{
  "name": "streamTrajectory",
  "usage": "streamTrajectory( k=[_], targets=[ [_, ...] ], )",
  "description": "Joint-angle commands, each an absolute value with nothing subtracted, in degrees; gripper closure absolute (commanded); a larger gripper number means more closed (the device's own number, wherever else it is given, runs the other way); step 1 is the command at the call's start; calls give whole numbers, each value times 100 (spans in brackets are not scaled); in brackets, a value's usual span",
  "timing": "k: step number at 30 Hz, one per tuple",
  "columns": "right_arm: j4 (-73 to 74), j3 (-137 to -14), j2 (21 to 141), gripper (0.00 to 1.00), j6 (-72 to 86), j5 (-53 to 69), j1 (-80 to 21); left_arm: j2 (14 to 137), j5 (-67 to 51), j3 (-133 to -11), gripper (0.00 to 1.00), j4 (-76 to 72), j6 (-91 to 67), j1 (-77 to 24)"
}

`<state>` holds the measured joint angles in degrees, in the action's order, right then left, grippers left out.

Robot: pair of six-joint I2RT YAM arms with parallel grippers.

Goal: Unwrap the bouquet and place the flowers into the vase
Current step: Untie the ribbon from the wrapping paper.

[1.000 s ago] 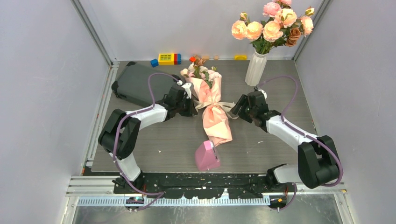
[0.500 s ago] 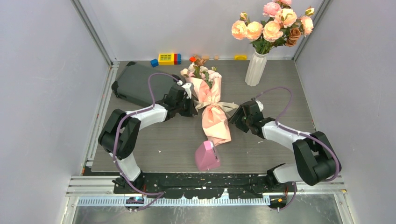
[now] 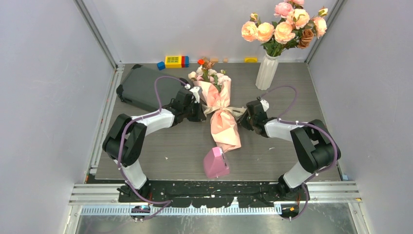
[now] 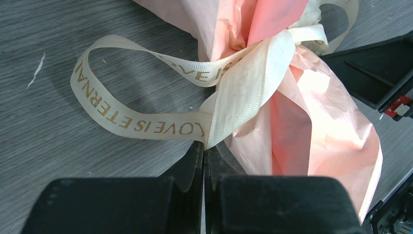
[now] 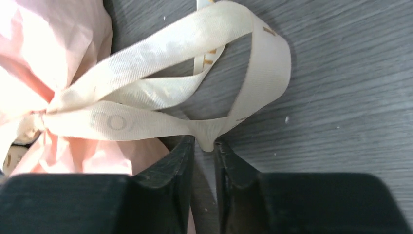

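Grey wood-grain table (image 3: pixel 170 146), pale walls. The bouquet (image 3: pixel 224 122) lies mid-table between the 2 arms, its flowers (image 3: pixel 209 74) pointing at the back wall. The left gripper (image 4: pixel 203 156) is pinched tight on a ribbon (image 4: pixel 146 124) tail. The right gripper (image 5: pixel 204 146) stands narrow with a ribbon fold dipping between its tips; can't tell if it's clamped. The vase (image 3: pixel 267 73) is back right, holding a peach rose cluster (image 3: pixel 285 27). A pink wedge (image 3: pixel 215 163) sits just beside the bouquet's near end.
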<state>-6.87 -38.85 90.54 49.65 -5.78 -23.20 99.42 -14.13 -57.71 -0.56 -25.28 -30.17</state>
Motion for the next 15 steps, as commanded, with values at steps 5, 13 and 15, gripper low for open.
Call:
streamTrajectory(
  k=[5,13,15],
  targets=[
    [-583,-4827,9237,98,4133,-1495,-2355,9745,-1424,-5859,100,-121,-2462,-2988],
    [-539,-5766,9472,100,3258,-1506,-2348,9755,-1442,-5858,100,-129,-2478,-2988],
    [-629,-6040,9872,100,3054,-1360,-2349,9756,-1447,-5850,100,-131,-2494,-2988]
  ],
)
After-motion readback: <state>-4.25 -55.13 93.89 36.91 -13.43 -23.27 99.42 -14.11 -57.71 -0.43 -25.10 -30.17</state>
